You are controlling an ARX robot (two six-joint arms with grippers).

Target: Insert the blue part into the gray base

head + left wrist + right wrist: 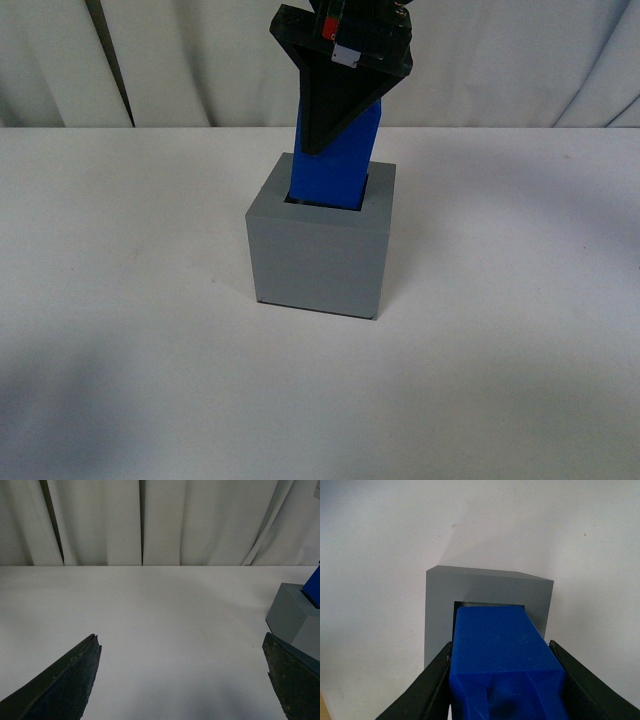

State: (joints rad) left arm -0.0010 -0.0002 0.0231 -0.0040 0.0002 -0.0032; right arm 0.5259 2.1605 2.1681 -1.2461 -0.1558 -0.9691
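The gray base stands on the white table at the middle of the front view. The blue part stands upright with its lower end inside the base's square recess. My right gripper comes down from above and is shut on the blue part's upper end. In the right wrist view the blue part sits between the two black fingers, its far end in the recess of the gray base. My left gripper is open and empty over bare table, with the gray base and a corner of the blue part by one finger.
A white table spreads all round the base. White curtains hang along the table's far edge.
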